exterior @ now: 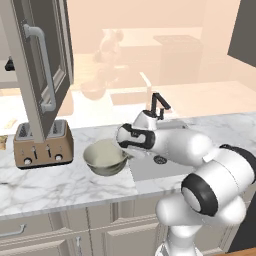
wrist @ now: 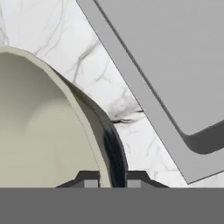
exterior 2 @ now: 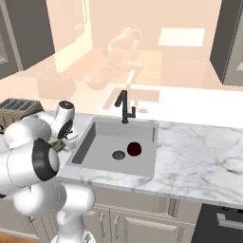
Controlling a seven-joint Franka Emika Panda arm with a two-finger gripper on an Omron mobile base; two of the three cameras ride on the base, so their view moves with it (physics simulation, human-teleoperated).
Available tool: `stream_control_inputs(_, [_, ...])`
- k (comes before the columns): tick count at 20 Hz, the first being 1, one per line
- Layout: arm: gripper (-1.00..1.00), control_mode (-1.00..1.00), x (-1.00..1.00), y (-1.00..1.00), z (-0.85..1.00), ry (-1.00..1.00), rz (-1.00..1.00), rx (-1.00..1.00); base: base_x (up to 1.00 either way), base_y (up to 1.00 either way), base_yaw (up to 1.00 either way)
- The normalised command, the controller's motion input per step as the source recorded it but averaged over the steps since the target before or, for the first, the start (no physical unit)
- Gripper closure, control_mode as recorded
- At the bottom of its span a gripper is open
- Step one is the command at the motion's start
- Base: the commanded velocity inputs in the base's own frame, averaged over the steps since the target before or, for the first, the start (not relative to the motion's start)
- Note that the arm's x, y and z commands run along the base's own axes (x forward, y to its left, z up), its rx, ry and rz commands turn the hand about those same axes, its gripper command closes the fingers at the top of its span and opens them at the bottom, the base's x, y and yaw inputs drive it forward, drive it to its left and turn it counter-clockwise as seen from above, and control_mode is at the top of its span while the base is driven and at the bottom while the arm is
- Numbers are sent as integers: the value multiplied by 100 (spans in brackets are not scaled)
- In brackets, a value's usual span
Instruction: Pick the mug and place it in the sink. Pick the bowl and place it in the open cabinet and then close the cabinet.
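You have the bowl (exterior: pixel 104 158) on the counter (exterior: pixel 60 185), between the toaster (exterior: pixel 42 146) on its left and the sink (exterior 2: pixel 116 144) on its right. The faucet (exterior 2: pixel 124 107) stands behind the sink; the mug (exterior 2: pixel 134 149) lies in it, beside the drain (exterior 2: pixel 118 154). The cabinet (exterior: pixel 40 60) door hangs above the toaster.

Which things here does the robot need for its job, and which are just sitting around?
Needed for the job:
- bowl, with the tool astride its rim
- sink, a dark red mug inside it
- open cabinet

Just sitting around:
- toaster
- black faucet
- marble counter
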Motion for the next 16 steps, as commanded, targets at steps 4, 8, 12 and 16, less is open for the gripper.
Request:
stream_control_inputs(4, [100,-100,-42,-68,34,1,-11,0,0,0,0])
stream_control_inputs(8, [100,-100,-30,-75,46,8,-15,0,0,0,0])
stream_control_inputs(12, [100,-100,0,-49,63,14,-14,0,0,0,0])
stream_control_inputs(16, [100,-100,0,-51,61,15,-10,0,0,0,0])
